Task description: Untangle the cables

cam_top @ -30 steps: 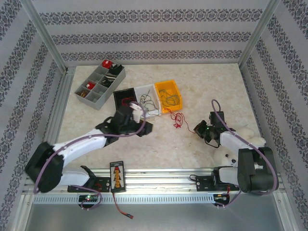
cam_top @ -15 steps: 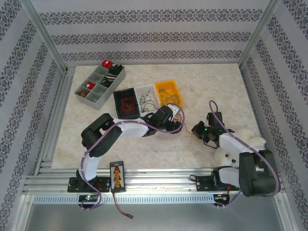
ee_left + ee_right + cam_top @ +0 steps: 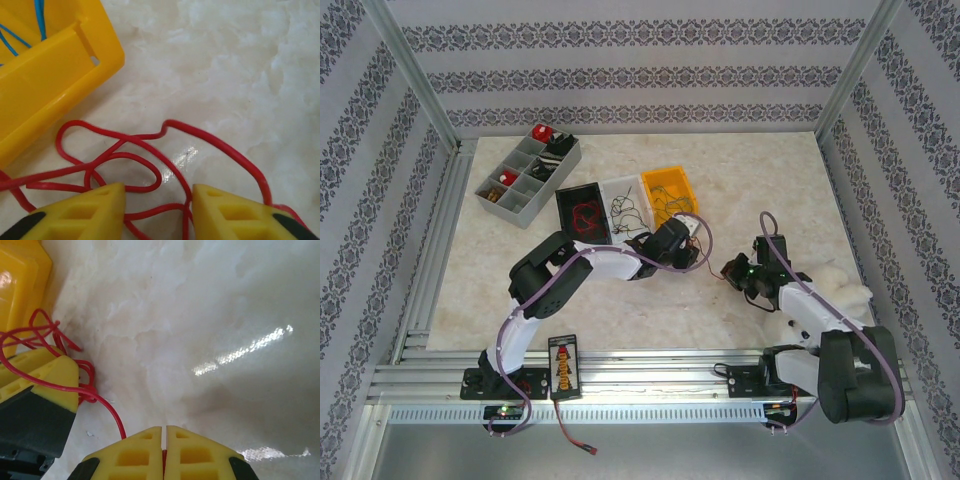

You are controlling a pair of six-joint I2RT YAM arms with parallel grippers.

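The marble table (image 3: 770, 180) bears a grey divided tray (image 3: 533, 212) at ten o'clock, a black bin (image 3: 563, 214), white bin (image 3: 616, 186) and yellow bin (image 3: 665, 177) toward twelve, a red cable (image 3: 175, 122) at the yellow bin's five

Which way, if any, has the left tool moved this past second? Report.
Yes: the left tool went right, from the white plastic bin to the yellow plastic bin's near right corner, over thin red wire.

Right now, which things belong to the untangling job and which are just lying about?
Job: red cable, left claw, right claw, black bin, white bin, yellow bin.
Lying about: grey compartment tray, red-orange lead with red plug.
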